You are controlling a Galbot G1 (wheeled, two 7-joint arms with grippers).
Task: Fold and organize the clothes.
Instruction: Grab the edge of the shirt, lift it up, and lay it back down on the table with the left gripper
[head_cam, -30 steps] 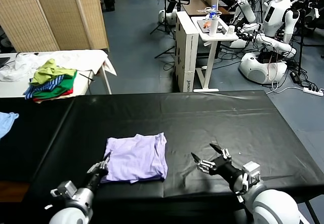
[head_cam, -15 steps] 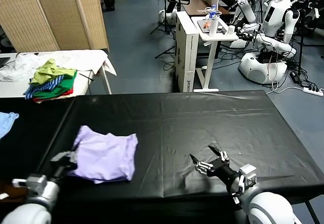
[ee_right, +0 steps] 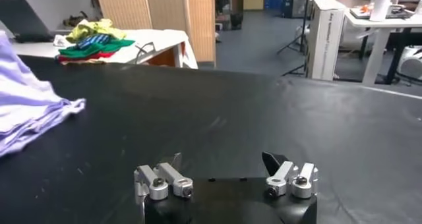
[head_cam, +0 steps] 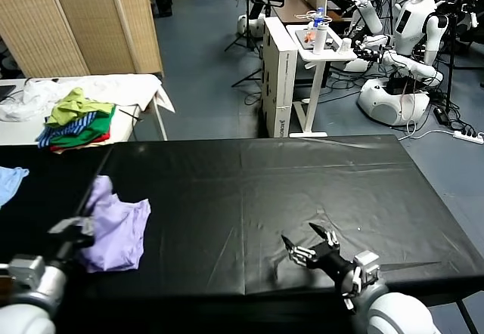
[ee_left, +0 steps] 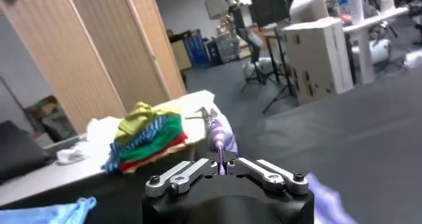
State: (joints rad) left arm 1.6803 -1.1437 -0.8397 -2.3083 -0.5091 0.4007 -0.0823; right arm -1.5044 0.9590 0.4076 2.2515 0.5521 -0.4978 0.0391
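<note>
The pale lavender T-shirt hangs from my left gripper above the left part of the black table. My left gripper is shut on its left edge; in the left wrist view a fold of the lavender fabric stands pinched between the closed jaws of the left gripper. My right gripper is open and empty, low over the table near the front edge, right of centre. The right wrist view shows the right gripper with jaws wide apart and the T-shirt far off.
A multicoloured heap of green, striped and red garments lies on a white-covered side table at the back left. A light blue cloth lies at the far left edge. Other robots and a white desk stand behind the table.
My left gripper has lifted the T-shirt off the table and carried it leftward, from centre-left to above the left part, and the shirt has bunched up. The right gripper has barely moved.
</note>
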